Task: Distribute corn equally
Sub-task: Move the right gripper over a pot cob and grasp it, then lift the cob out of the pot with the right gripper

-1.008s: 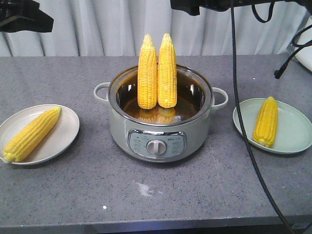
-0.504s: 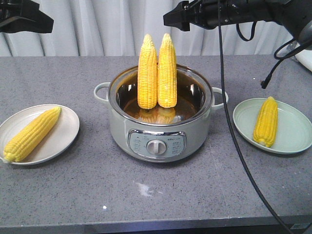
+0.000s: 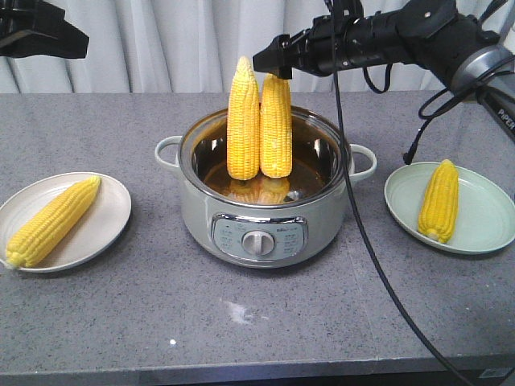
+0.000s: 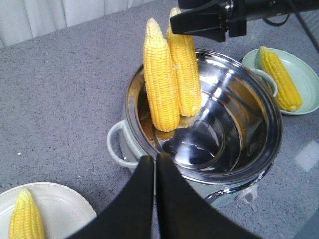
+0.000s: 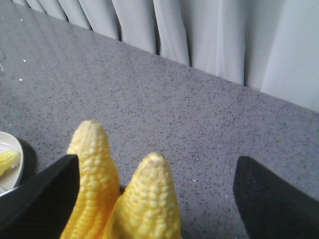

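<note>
Two corn cobs stand upright side by side in the steel pot (image 3: 197,213), the left cob (image 3: 243,121) and the right cob (image 3: 276,125). A third cob (image 3: 52,221) lies on the left plate (image 3: 109,217). Another one (image 3: 439,199) lies on the pale green right plate (image 3: 487,225). My right gripper (image 3: 269,63) hovers open at the tips of the upright cobs. In the right wrist view both tips (image 5: 149,194) sit between its spread fingers (image 5: 42,196). My left gripper (image 4: 155,162) is shut and empty, high up to the left of the pot.
The pot (image 4: 249,129) has side handles and a front control dial (image 3: 257,241). Black cables (image 3: 362,241) hang from the right arm across the table, between the pot and the right plate. Grey curtains close off the back.
The right arm has swung in from the upper right, leftward and down, until its open gripper reached the tips of the upright cobs. The cobs and left arm have not moved.
</note>
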{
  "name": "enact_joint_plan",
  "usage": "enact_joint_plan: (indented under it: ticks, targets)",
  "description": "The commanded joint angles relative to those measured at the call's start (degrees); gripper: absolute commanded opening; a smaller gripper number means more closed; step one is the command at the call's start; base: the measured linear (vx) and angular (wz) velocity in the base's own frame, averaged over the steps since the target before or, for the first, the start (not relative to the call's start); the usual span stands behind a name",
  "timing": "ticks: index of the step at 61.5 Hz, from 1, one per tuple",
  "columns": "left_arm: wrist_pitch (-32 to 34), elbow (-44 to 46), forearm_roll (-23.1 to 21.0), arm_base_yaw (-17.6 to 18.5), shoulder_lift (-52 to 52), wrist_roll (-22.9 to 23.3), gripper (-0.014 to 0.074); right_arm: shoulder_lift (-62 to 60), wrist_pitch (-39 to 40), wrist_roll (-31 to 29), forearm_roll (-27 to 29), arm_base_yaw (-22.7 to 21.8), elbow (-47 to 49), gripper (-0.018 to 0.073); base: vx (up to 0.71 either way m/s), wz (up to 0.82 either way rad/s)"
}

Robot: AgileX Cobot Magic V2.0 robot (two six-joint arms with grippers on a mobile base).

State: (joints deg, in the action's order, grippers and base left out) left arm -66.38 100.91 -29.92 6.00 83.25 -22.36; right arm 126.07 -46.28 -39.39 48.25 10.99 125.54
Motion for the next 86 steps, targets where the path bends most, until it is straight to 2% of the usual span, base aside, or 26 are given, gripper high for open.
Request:
enact_joint_plan:
  ticks: [1, 10, 19, 36, 46, 61, 86]
  targets:
    - [2.5, 1.7, -2.4, 0.0, -2.0, 0.3, -0.0008, -2.7, 1.4, 0.1, 1.6, -0.2, 1.7, 0.0594, 0.00, 0.00]
    - [2.5, 1.7, -2.4, 0.0, -2.0, 0.3, -0.0008, -2.1, -0.4, 0.1, 0.6, -0.2, 1.7, 0.0578, 0.00, 0.00]
    - [2.5, 1.7, -2.4, 0.0, -2.0, 0.3, -0.0008, -2.1, -1.0, 0.1, 0.0, -0.2, 1.7, 0.0485, 0.00, 0.00]
    - [2.5, 1.7, -2.4, 0.0, -2.0, 0.3, -0.0008, -2.1, -2.3, -0.2, -0.1, -0.2, 1.7, 0.0143, 0.00, 0.00]
    - [2.5, 1.7, -2.4, 0.0, -2.0, 0.3, -0.0008, -2.1, -2.3, -1.4, 0.0, -0.2, 1.7, -0.0015, 0.00, 0.00]
    - [2.5, 1.7, -2.4, 0.0, -2.0, 0.3, -0.0008, -4.4, 0.4, -3.4, 1.1, -0.2, 1.8, -0.0008, 0.00, 0.00]
    - [2.5, 1.7, -2.4, 0.0, -2.0, 0.3, -0.0008, -9.0, 6.4, -3.4, 1.0, -0.3, 1.8, -0.0008, 0.00, 0.00]
